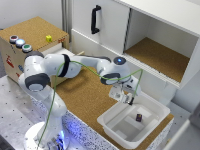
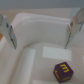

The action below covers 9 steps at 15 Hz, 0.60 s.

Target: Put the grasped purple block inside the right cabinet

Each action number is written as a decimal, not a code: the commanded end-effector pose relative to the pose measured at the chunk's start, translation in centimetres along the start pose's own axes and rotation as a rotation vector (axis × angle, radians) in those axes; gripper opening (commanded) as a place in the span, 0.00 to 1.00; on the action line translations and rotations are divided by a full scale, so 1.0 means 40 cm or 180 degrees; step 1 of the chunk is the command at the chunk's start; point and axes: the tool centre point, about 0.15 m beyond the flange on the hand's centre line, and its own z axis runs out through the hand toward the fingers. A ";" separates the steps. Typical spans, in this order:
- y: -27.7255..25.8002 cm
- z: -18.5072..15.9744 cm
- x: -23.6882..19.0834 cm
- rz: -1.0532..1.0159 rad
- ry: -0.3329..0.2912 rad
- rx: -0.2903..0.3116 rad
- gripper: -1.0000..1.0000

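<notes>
The purple block lies on the floor of a white tub at the cork counter's front edge. In the wrist view the purple block shows a yellow mark on its face and sits apart from both fingers. My gripper hovers just above the tub, up and to the exterior view's left of the block. The gripper is open and holds nothing. The right cabinet, white-walled with a cork-brown floor, stands open behind and above the tub.
A white cabinet section with a black handle is to the exterior view's left of the open compartment. A cork-topped wooden box carries coloured buttons and a small yellow cube. The tub walls are below the fingers.
</notes>
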 end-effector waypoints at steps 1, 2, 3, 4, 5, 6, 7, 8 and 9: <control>0.194 0.174 0.055 -0.0737 -0.0158 0.0714 1.00; 0.196 0.209 0.053 -0.0873 -0.0127 0.0761 1.00; 0.193 0.241 0.053 -0.0998 -0.0114 0.0743 1.00; 0.187 0.267 0.057 -0.1103 -0.0110 0.0736 1.00; 0.179 0.286 0.063 -0.1196 -0.0104 0.0739 1.00; 0.172 0.295 0.066 -0.1255 -0.0104 0.0801 1.00; 0.158 0.314 0.061 -0.1378 -0.0102 0.0831 1.00; 0.153 0.326 0.053 -0.1422 -0.0109 0.0824 1.00; 0.151 0.331 0.043 -0.1460 -0.0107 0.0792 1.00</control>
